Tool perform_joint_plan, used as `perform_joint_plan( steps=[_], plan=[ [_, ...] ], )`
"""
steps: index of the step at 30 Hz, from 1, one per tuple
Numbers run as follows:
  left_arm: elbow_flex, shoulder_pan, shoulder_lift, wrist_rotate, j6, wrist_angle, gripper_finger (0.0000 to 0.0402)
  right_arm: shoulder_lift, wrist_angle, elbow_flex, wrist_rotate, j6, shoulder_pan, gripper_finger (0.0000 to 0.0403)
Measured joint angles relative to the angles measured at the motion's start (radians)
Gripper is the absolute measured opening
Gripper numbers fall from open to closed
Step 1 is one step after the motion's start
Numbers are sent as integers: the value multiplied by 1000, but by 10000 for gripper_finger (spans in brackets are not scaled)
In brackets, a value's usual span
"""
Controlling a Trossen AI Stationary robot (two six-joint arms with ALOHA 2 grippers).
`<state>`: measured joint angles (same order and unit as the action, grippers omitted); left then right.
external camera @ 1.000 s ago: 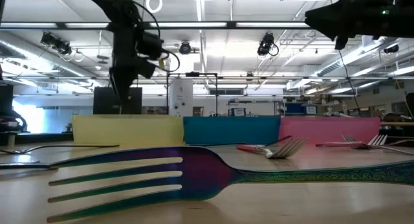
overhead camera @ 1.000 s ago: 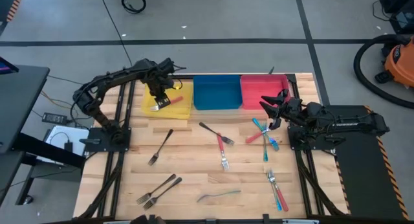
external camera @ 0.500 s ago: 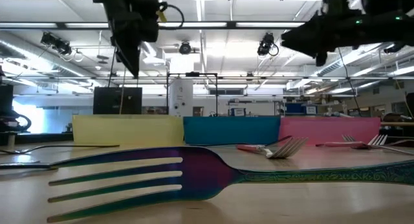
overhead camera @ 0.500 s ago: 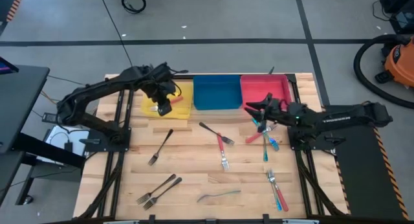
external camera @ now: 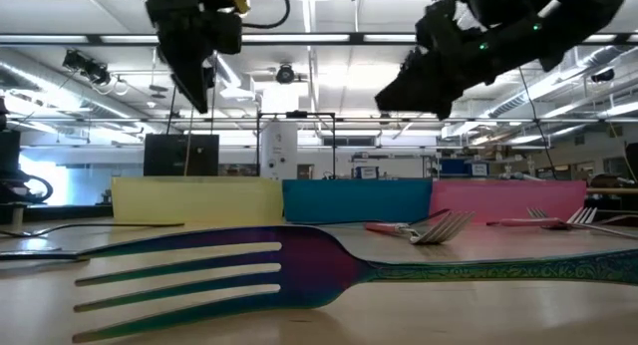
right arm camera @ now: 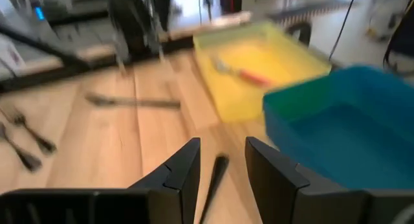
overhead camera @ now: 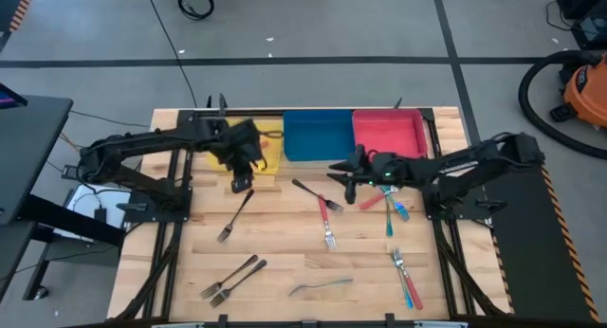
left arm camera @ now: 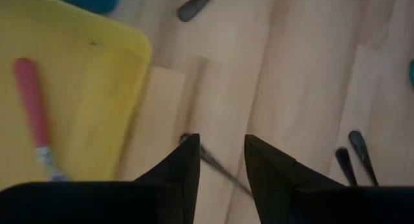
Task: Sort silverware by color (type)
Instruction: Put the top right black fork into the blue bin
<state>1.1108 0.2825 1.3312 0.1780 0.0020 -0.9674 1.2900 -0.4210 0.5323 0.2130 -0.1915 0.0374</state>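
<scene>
Silverware lay scattered across the table [overhead camera: 285,243]. Left gripper [overhead camera: 240,183] hovered, empty and parted, over a grey fork [overhead camera: 234,216]; right gripper [overhead camera: 347,179], likewise parted and empty, neared a red-handled fork [overhead camera: 322,203]. Forks looked light, stiff, slippery; mid-handle probably gripped best.

Overhead looks down at an angle; low sits at table level facing bins; wrists look close at wood, both catching yellow bin [left arm camera: 77,88].
</scene>
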Motion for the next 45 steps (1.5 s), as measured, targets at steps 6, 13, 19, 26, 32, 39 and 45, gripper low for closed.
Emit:
perform_joint_plan(
  steps=[6,13,19,26,32,39,45],
  plan=[
    [-177,-93,-54,0,-97,167,121,169,94,116,2,-23,-16,130],
    [-261,-150,-65,-2,-105,345,121,336,140,204,3,-37,-24,130],
    [-281,-150,-65,-13,-120,474,121,455,193,273,2,-15,-29,130],
    [-281,-150,-64,-72,-121,496,121,542,225,319,-28,11,-46,130],
    [-281,-148,-63,-103,-98,532,121,558,213,319,-76,-15,-41,130],
    [-281,-139,-63,-104,-82,559,121,577,230,318,-22,3,-26,130],
    [-281,-140,-63,-104,-64,557,121,608,219,322,-31,0,-10,129]
  ],
)
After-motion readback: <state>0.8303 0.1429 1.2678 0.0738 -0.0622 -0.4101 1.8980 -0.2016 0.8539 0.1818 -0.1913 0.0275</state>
